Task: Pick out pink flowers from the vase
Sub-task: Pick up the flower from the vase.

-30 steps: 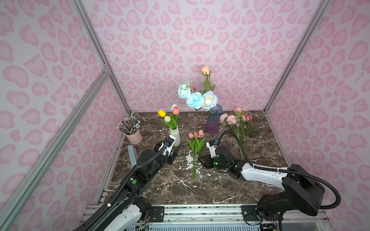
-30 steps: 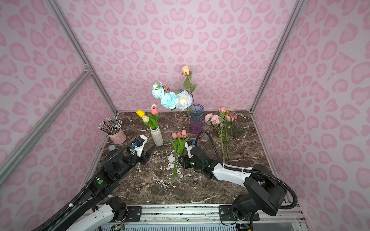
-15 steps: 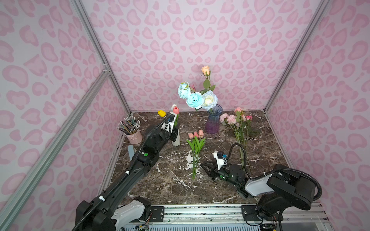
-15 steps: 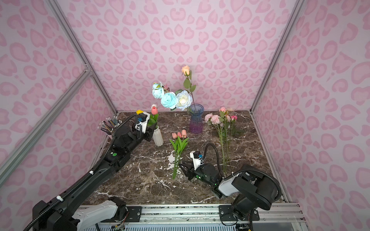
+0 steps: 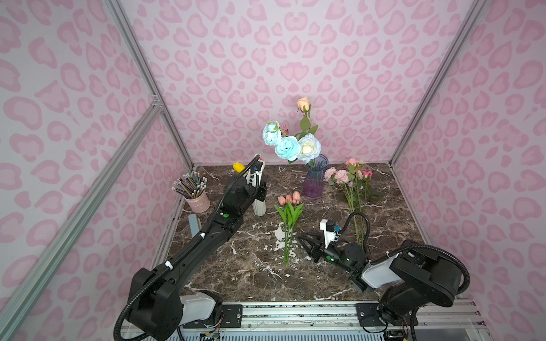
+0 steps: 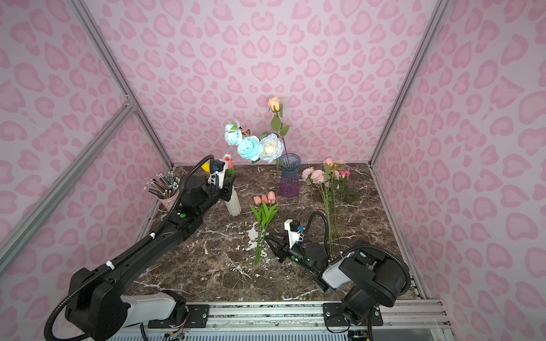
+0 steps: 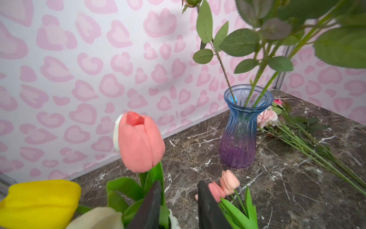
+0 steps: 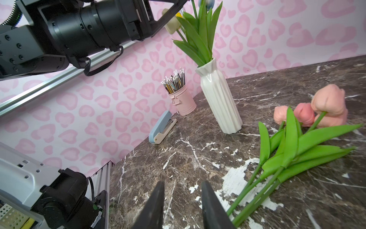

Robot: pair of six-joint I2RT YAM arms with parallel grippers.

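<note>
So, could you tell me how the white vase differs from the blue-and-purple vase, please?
The white vase is opaque; the blue-and-purple vase is see-through glass. The white vase is slim; the blue-and-purple vase is wider, with a flared rim. The white vase holds tulips; the blue-and-purple vase holds blue and white blooms and a peach rose. Both stand upright and are ribbed.
</note>
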